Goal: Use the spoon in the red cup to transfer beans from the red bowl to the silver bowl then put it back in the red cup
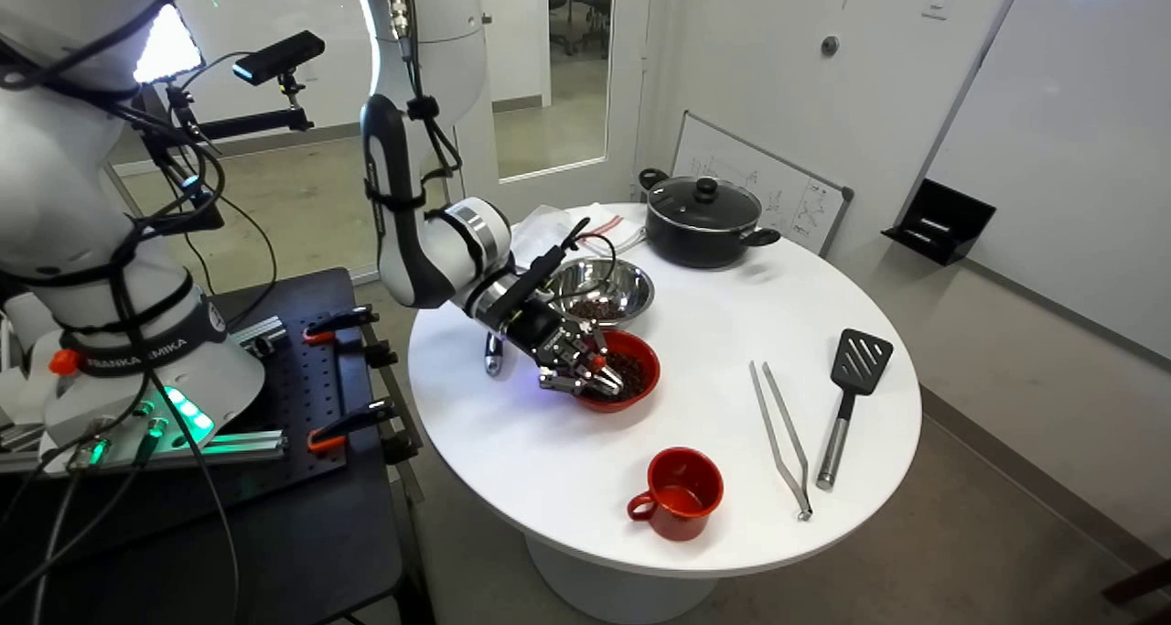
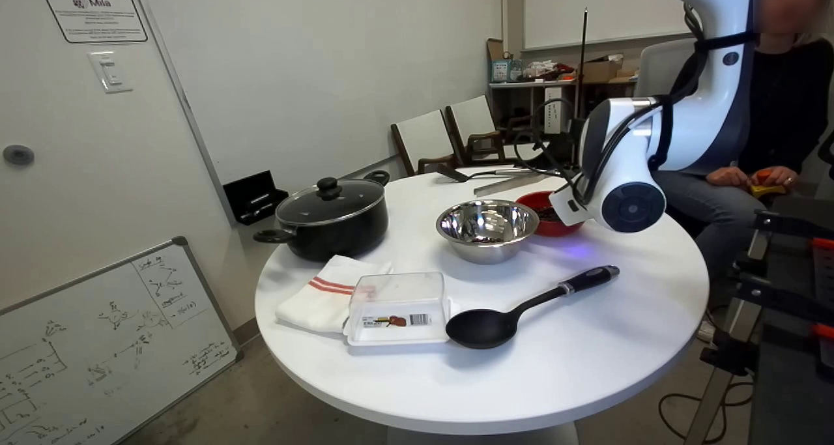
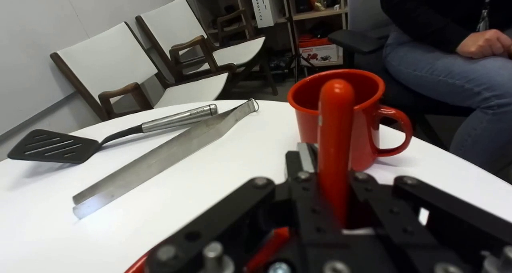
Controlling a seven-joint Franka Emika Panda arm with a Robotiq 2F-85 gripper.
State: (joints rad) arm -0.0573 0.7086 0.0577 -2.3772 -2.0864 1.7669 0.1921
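Observation:
My gripper (image 1: 585,369) is over the red bowl (image 1: 653,369), tilted low at its near side. In the wrist view the gripper (image 3: 333,173) is shut on a red spoon handle (image 3: 336,125) that stands between its fingers; the spoon's head is hidden. Dark beans (image 1: 631,373) lie in the red bowl. The silver bowl (image 1: 643,288) stands beside it, with a dark patch of beans (image 1: 595,309) inside. Both bowls also show in an exterior view, silver (image 2: 488,253) and red (image 2: 554,229). The red cup (image 1: 677,520) stands upright near the table edge, with no spoon in it.
A black lidded pot (image 1: 703,241) stands at the back. Metal tongs (image 1: 778,442) and a slotted spatula (image 1: 855,373) lie on the table (image 1: 732,360). A large black spoon (image 2: 482,328), a clear plastic box (image 2: 399,301) and a striped towel (image 2: 322,295) lie beyond the silver bowl.

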